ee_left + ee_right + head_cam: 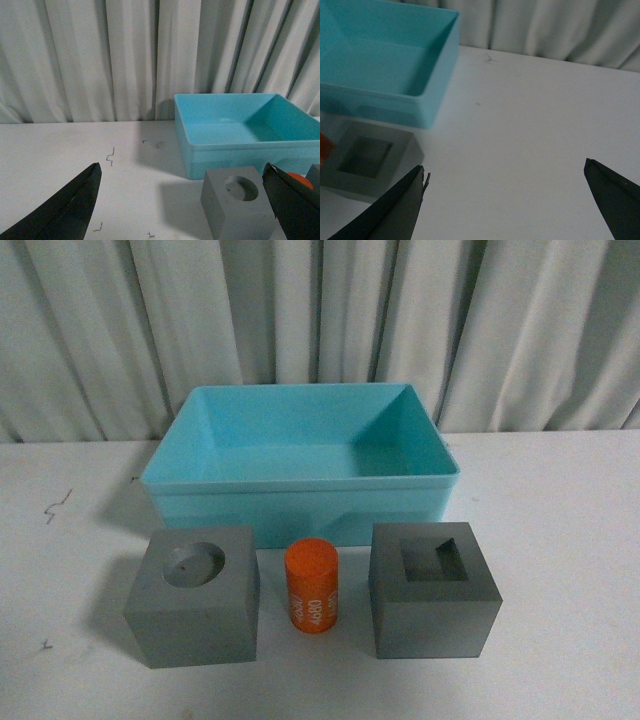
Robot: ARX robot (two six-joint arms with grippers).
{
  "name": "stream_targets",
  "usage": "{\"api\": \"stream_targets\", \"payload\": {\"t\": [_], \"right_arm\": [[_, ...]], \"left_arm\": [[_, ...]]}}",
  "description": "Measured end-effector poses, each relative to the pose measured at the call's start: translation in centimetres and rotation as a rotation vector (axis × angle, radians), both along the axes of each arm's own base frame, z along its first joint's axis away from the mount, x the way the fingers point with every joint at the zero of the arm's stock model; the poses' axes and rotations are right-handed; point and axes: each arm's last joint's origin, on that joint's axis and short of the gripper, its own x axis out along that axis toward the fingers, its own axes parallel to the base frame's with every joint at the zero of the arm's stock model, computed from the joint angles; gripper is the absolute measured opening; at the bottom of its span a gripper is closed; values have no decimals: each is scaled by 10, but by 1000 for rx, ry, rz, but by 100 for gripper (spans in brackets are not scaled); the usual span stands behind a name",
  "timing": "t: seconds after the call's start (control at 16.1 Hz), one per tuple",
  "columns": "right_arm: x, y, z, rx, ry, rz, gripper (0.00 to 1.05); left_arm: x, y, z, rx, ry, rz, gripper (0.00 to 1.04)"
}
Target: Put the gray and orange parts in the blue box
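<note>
Your parts stand in a row just before the box [300,512], none inside it: round-hole cube [195,612], cylinder [312,590], square-hole cube [435,612]. Left gripper [181,169] and right gripper [505,166] gape wide and empty, probably so each can straddle its nearer cube.

Front view: soft, even, fairly bright light. Faint shadows spread toward 9 o'clock from blue box [300,485] and round-recess cube [195,610]. Right wrist view dimmer, hazy; right gripper's fingers [395,220] dark, blurred.
</note>
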Motion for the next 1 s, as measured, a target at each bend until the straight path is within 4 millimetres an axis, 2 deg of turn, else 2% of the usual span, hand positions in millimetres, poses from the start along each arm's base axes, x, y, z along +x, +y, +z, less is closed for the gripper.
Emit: {"api": "stream_targets", "payload": {"t": [0.19, 0.31, 0.5, 0.75, 0.87, 1.0], "right_arm": [[33, 65, -21, 77, 66, 73, 98], [42, 96, -41, 91, 131, 75, 98], [53, 115, -69, 79, 201, 39, 98], [66, 129, -85, 89, 243, 17, 98], [70, 153, -101, 96, 282, 21, 98], [71, 153, -105, 96, 290, -9, 98]], "left_arm": [[0, 0, 0, 0, 0, 0, 98], [0, 0, 0, 0, 0, 0, 98], [0, 0, 0, 0, 0, 0, 98], [0, 0, 0, 0, 0, 0, 98], [0, 0, 0, 0, 0, 0, 98], [0, 0, 0, 0, 0, 0, 98]]}}
